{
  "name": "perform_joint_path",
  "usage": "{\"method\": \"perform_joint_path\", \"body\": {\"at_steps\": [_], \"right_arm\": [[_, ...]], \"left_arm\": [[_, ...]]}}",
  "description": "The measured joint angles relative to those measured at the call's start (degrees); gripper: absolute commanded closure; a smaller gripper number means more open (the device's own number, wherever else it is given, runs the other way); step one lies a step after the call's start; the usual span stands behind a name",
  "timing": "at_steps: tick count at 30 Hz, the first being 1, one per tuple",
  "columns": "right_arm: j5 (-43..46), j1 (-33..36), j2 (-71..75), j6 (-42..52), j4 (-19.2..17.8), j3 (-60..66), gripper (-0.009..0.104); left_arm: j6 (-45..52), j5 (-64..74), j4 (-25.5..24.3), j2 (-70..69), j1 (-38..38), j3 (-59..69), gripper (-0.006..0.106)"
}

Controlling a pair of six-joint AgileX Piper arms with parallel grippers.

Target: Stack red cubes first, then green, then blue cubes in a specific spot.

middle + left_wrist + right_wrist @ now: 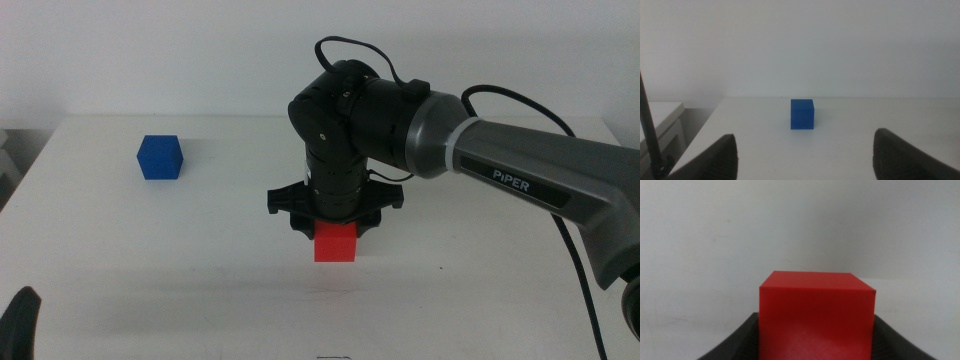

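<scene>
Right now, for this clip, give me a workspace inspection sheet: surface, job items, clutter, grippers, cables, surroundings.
Surface: white table, bare and clean.
Job items: red cube mid-table, held in the right gripper; whether it touches the table cannot be told. Blue cube alone at far left. Green cube: nothing seen.
Clutter: nothing seen.
Grippers: right one points down over mid-table, jaws against the red cube's sides. Left gripper waits at the near-left edge, jaws wide apart, facing the blue cube.
Cables: black cable loops over the right wrist; another runs along its forearm.
Surroundings: plain white wall behind; white unit beside the table.
</scene>
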State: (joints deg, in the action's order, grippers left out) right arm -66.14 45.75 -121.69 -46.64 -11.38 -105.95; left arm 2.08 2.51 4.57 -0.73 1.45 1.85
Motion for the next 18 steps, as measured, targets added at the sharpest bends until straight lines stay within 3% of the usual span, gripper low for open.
{"method": "perform_joint_path", "body": {"at_steps": [18], "right_arm": [[-0.60, 0.01, -4.57, -2.81, 0.95, 0.00, 0.096]], "left_arm": [[0.00, 0.00, 0.00, 0.00, 0.00, 0.00, 0.009]]}}
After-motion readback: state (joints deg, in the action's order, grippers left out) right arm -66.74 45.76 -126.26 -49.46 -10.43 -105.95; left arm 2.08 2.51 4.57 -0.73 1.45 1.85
